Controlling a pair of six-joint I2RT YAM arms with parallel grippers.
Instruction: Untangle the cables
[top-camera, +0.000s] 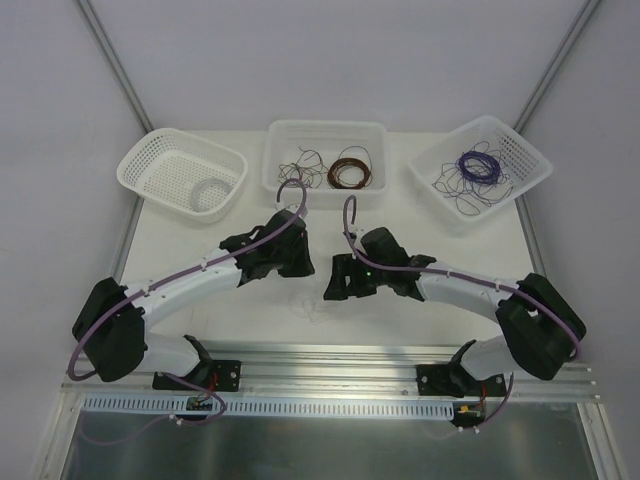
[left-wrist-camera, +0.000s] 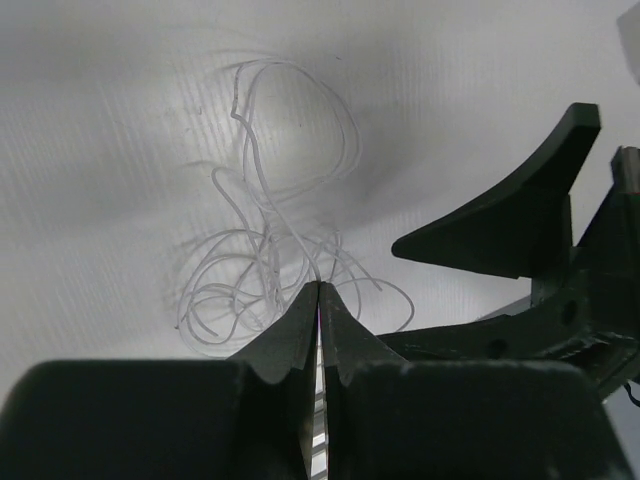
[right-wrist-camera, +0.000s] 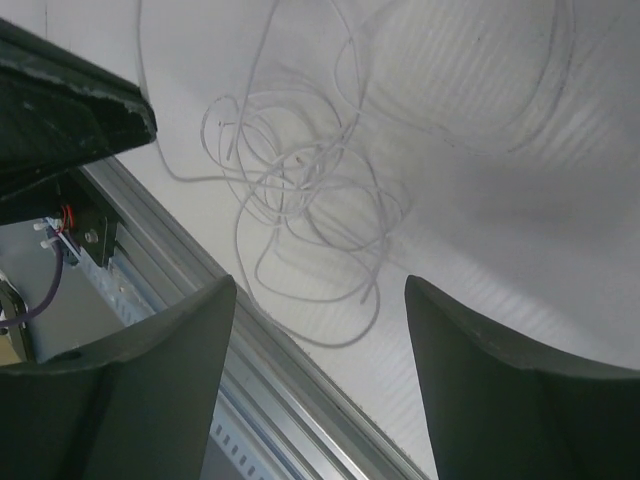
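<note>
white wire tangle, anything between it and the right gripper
Nothing visible. The white wire tangle lies on the table just ahead of the open right gripper; the left gripper is shut at its edge, to one side.

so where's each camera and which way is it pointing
Top external: above and behind the bases, looking down on the left arm, right arm, table and baskets.
Left wrist: on the left arm, looking along the left end effector, shut on a strand of white wire.
Right wrist: on the right arm, looking between the open right end effector fingers at that wire and the rail.
Shared: both wrist views show the same white wire.
</note>
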